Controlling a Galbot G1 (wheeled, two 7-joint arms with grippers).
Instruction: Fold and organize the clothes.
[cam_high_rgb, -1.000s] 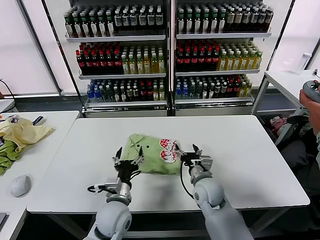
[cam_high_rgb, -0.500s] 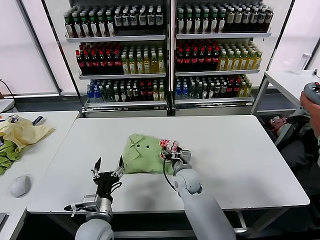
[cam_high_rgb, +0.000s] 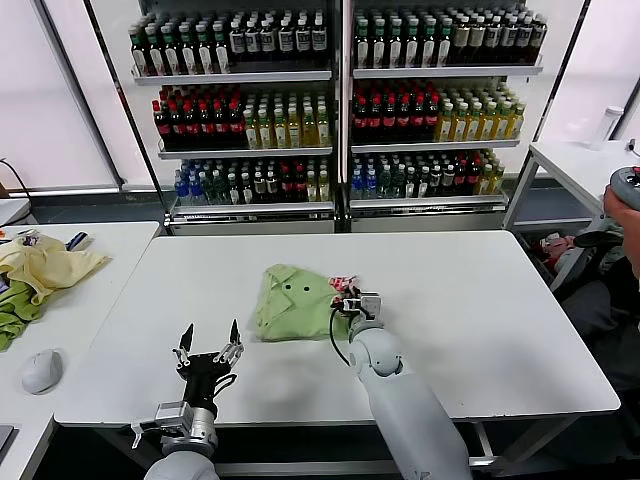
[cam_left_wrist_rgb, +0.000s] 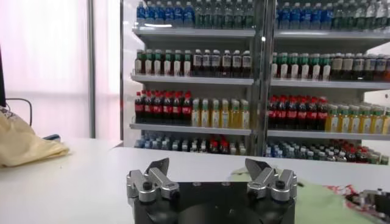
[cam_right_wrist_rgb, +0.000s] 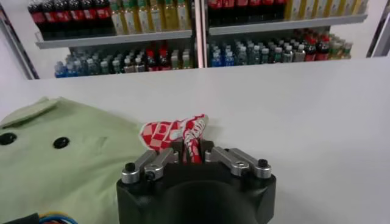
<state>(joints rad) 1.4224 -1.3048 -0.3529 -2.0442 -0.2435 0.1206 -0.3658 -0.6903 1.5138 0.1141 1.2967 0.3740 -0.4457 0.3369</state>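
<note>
The light sage-green polo shirt (cam_high_rgb: 292, 302) lies bunched and partly folded in the middle of the white table (cam_high_rgb: 480, 300); its collar and two dark buttons face up. My right gripper (cam_high_rgb: 352, 297) is shut on the shirt's red-and-white patch (cam_right_wrist_rgb: 173, 133) at the shirt's right edge, low over the table. The shirt also shows in the right wrist view (cam_right_wrist_rgb: 67, 164). My left gripper (cam_high_rgb: 208, 342) is open and empty, near the table's front edge, to the left of and nearer than the shirt. In the left wrist view its fingers (cam_left_wrist_rgb: 159, 168) stand wide apart.
A pale yellow garment (cam_high_rgb: 45, 265) and a darker green cloth (cam_high_rgb: 15, 305) lie on the side table at left, with a white mouse (cam_high_rgb: 40, 370) nearer. Drink shelves (cam_high_rgb: 330, 110) stand behind. A person sits at the right edge (cam_high_rgb: 620, 250).
My left gripper has drawn back to the front left. My right gripper has closed on the patch edge, and the shirt is now more compact.
</note>
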